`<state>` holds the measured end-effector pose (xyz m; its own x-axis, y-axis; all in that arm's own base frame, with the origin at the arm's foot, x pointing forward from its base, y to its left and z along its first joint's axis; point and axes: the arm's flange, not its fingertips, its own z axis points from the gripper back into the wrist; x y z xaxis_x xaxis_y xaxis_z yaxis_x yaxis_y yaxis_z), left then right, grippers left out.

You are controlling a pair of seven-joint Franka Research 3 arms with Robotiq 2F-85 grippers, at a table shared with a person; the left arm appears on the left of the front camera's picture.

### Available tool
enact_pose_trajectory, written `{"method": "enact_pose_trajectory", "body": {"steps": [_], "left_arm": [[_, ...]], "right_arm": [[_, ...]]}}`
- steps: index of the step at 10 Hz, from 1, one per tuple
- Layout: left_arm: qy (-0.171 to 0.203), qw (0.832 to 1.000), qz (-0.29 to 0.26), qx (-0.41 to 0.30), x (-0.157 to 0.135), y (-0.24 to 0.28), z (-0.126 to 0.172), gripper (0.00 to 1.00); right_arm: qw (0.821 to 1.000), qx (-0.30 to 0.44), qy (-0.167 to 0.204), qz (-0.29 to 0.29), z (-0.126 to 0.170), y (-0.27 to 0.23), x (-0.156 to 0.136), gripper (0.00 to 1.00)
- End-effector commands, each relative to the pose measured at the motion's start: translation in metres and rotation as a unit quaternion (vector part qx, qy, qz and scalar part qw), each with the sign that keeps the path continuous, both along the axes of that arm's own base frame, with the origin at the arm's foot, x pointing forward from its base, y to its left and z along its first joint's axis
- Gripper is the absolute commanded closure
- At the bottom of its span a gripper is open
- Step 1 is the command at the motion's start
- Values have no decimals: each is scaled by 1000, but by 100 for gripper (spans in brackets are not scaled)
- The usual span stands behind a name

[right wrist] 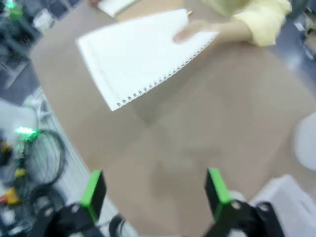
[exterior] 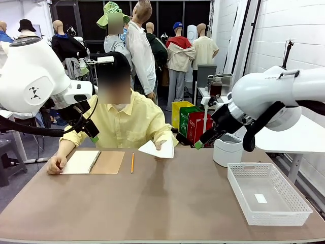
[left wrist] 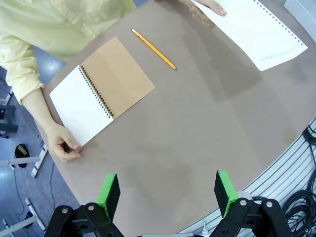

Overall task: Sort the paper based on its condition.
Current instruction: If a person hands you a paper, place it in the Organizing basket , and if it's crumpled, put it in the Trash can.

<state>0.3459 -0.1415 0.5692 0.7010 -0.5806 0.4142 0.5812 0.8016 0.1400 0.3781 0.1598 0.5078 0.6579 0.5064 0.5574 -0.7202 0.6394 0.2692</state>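
Sorting looks barely begun: a flat sheet of paper [exterior: 156, 149], frame centre, is held above the tabletop [exterior: 167, 203] by the person's hand [exterior: 160, 146], untaken. The left gripper [left wrist: 168, 190] and right gripper [right wrist: 155, 190] both gape wide and empty; the white basket [exterior: 278, 219], lower right, holds perhaps one small scrap.

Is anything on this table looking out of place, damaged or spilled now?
Nothing stands out. The notebook lies open and flat, the pencil beside it, and the person's hand holds a smooth sheet of paper.
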Motion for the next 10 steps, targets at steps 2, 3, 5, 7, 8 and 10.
{"method": "enact_pose_trajectory", "body": {"steps": [2,3,5,7,8,10], "left_arm": [[0,1000,0,-1,0,1,1,0],[0,1000,0,-1,0,1,1,0],[0,1000,0,-1,0,1,1,0],[0,1000,0,-1,0,1,1,0],[0,1000,0,-1,0,1,1,0],[0,1000,0,-1,0,1,1,0]], "right_arm": [[981,112,130,-88,-20,-6,36,0],[973,134,165,-95,-30,-6,44,0],[965,132,202,-106,-41,-7,52,0],[968,134,190,-97,-45,-12,47,0],[968,134,190,-97,-45,-12,47,0],[972,110,183,-101,-47,-10,49,0]]}}
